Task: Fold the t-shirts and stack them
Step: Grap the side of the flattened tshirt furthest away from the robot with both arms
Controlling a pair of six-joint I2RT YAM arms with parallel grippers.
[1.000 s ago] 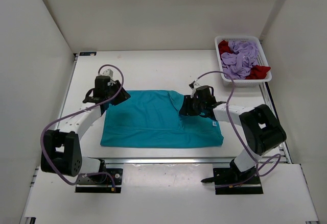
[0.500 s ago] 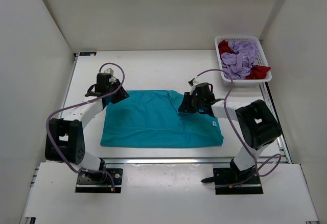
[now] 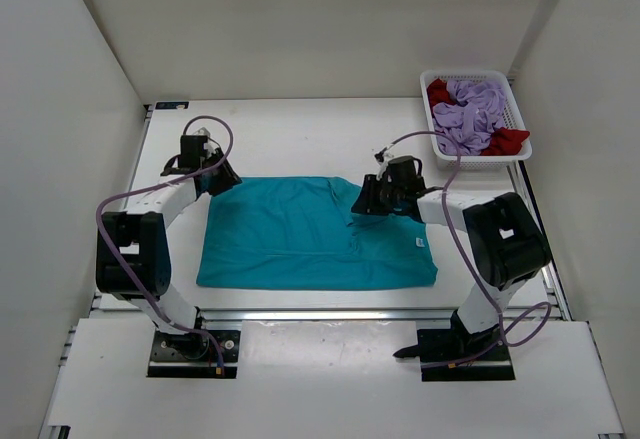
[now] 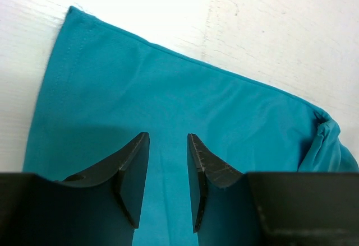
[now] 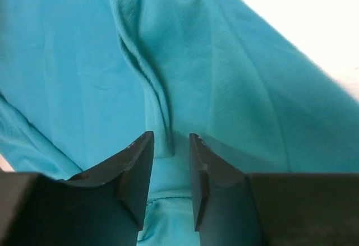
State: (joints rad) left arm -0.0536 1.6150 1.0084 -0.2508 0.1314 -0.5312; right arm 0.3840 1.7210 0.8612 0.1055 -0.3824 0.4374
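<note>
White table (image 3: 300, 134), teal t-shirt (image 3: 290, 234) spread flat, top and wrist views show left end effector (image 4: 168, 137), right end effector (image 5: 171, 137) slightly parted

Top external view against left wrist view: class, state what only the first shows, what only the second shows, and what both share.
Only the top external view: the white mesh basket holding the lavender t-shirt and the red t-shirt, and the right pincer. Only the left wrist view: a close look at the left pincer, its fingers standing apart above the cloth. Both: the teal t-shirt spread on the white table.
</note>
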